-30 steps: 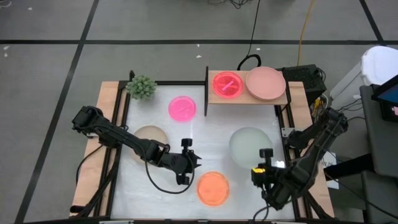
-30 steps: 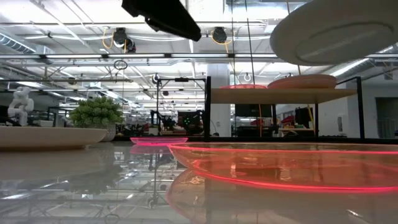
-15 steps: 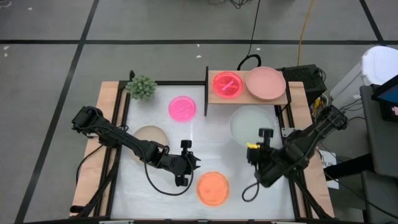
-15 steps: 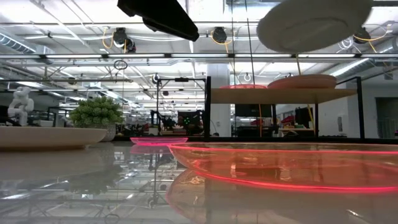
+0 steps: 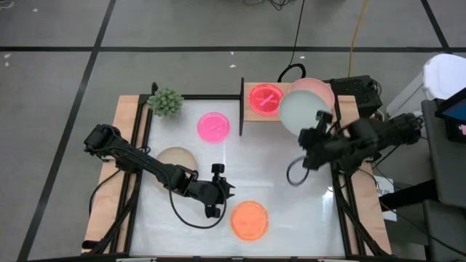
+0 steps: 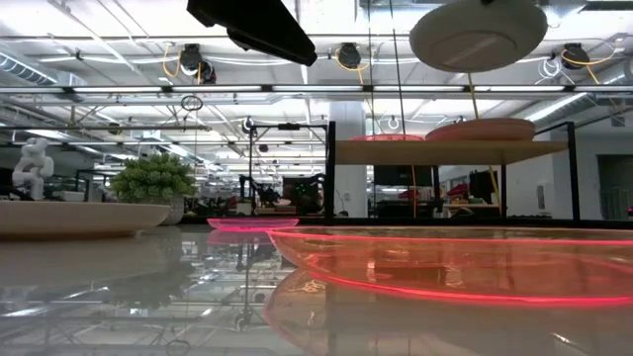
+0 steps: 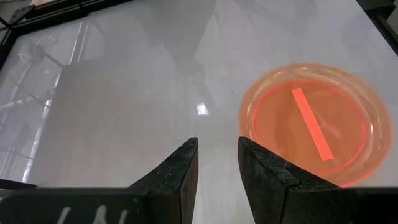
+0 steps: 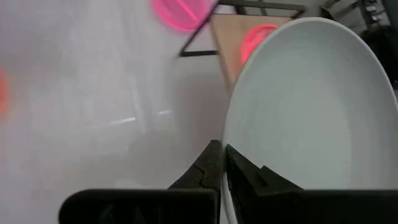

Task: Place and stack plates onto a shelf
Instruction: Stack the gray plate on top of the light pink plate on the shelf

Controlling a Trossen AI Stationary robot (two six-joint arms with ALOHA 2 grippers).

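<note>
Aloft: grey-green plate over the shelf edge

Low near the table's front, the left gripper (image 5: 224, 191) waits slightly parted beside an orange plate (image 5: 249, 220). Open white tabletop (image 5: 284, 211) lies between the arms. Rightward, the right gripper (image 5: 317, 129) pinches the grey-green plate (image 5: 300, 110) by its rim, seemingly overlapping the salmon plate (image 5: 325, 92) on the shelf (image 5: 291, 118).

Grey floor (image 5: 182, 29) crossed by dark lines; beyond the table, a hall with bright ceiling lights (image 6: 119, 44).

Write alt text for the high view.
The right gripper holds a pale grey-green plate over the shelf, above the salmon-pink plate beside a red-pink plate. The left gripper waits near an orange plate on the table.
</note>
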